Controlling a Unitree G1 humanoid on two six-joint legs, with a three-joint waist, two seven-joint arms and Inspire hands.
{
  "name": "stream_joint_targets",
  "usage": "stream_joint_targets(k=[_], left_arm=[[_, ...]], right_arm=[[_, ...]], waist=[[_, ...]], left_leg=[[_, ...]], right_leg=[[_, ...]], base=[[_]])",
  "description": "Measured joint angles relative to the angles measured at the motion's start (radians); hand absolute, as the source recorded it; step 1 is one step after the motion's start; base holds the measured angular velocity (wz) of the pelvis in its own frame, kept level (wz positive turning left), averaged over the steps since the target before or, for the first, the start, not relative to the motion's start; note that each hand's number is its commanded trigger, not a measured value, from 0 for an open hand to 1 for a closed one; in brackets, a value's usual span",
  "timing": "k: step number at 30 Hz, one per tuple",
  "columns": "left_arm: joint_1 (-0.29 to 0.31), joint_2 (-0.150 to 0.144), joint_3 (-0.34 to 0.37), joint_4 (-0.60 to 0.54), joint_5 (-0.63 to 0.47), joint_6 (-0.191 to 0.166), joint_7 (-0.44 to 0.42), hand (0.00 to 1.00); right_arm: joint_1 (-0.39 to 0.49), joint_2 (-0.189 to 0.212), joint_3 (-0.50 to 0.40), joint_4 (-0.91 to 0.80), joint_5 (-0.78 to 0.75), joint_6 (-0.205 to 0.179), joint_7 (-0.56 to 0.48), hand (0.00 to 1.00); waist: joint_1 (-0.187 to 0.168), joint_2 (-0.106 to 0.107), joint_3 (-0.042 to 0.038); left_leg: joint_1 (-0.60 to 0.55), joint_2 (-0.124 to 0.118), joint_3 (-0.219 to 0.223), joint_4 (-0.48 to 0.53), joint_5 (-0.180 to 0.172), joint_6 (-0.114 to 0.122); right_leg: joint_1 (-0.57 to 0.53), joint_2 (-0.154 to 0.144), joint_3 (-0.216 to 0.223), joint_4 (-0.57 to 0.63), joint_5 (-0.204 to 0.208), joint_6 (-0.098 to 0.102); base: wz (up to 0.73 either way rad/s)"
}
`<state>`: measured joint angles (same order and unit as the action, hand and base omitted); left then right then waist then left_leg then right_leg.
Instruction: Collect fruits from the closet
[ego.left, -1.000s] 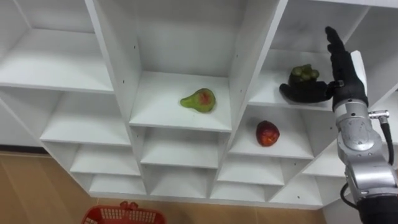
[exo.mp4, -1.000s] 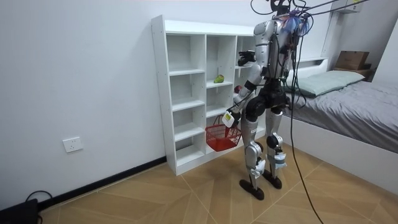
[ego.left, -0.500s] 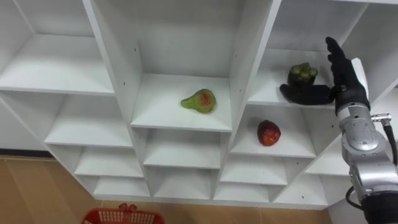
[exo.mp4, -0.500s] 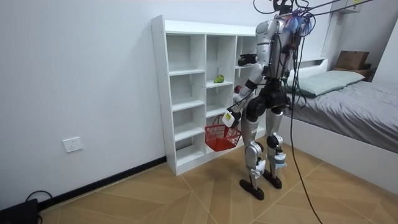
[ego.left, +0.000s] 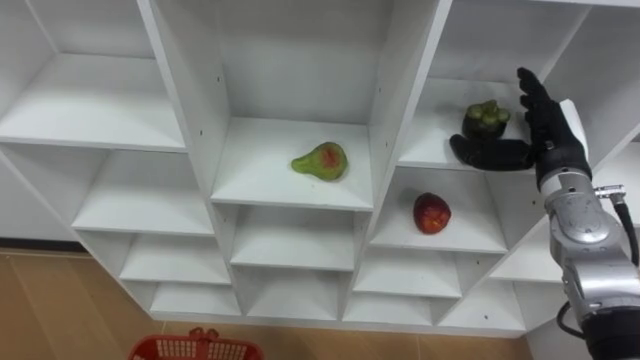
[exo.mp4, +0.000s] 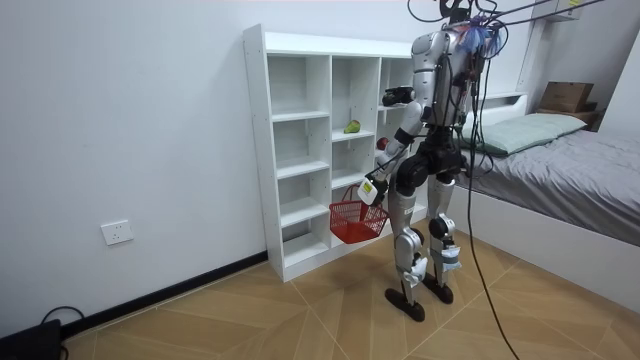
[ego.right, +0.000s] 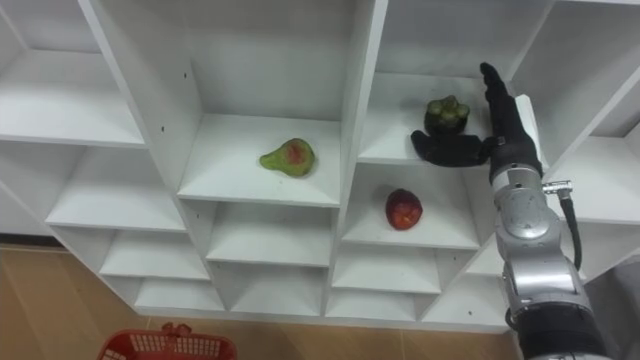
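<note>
Where the dark fruit (ego.left: 486, 119) sits on the shelf (ego.left: 428, 150), right hand (ego.left: 548, 138) spread just beside it.

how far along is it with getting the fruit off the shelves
Nothing looks collected yet: the pear, the red fruit and the dark fruit all sit on the shelves. In hand: the right robot hand is open beside the dark fruit, not closed on it. Left: moving all three into the red basket, whose inside is hidden.
</note>
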<state>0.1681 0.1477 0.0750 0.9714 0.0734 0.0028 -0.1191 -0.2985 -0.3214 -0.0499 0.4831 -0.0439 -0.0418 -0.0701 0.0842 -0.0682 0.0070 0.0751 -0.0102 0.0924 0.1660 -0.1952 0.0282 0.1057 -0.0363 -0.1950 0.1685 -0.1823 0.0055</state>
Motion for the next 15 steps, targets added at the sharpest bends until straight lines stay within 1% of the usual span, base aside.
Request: stream_joint_targets(k=[7, 9, 14, 15], left_arm=[[-0.002, 0.004, 0.001, -0.001, 0.001, 0.005, -0.005, 1.0], [-0.002, 0.008, 0.001, -0.001, 0.001, 0.008, -0.01, 1.0], [-0.003, 0.018, 0.0, -0.002, 0.001, 0.018, -0.02, 1.0], [-0.003, 0.021, 0.0, -0.002, 0.0, 0.02, -0.02, 1.0]], right_arm=[[0.0, -0.015, 0.017, 0.004, 0.0, 0.0, 0.03, 0.0], [0.0, -0.03, 0.03, 0.005, 0.0, 0.0, 0.043, 0.0], [0.0, -0.031, 0.03, 0.007, -0.002, 0.0, 0.062, 0.0], [0.0, -0.031, 0.03, 0.007, -0.005, 0.0, 0.064, 0.04]], waist=[[0.002, -0.004, -0.0021], [0.003, -0.006, -0.0032], [0.003, -0.008, -0.0044], [0.002, -0.008, -0.0043]], left_leg=[[0.0, 0.001, 0.0, 0.0, 0.0, 0.0], [0.0, 0.001, 0.0, 0.001, 0.0, 0.0], [0.001, 0.001, 0.0, 0.001, 0.0, 0.0], [0.001, 0.001, 0.0, 0.001, 0.0, 0.0]], right_leg=[[-0.001, 0.0, 0.0, 0.0, 0.0, 0.0], [-0.001, 0.0, 0.0, 0.0, 0.0, 0.0], [0.0, 0.001, 0.0, 0.0, 0.0, 0.0], [0.0, 0.0, -0.001, 0.0, 0.0, 0.0]], base=[[0.0], [0.0], [0.0], [0.0]])
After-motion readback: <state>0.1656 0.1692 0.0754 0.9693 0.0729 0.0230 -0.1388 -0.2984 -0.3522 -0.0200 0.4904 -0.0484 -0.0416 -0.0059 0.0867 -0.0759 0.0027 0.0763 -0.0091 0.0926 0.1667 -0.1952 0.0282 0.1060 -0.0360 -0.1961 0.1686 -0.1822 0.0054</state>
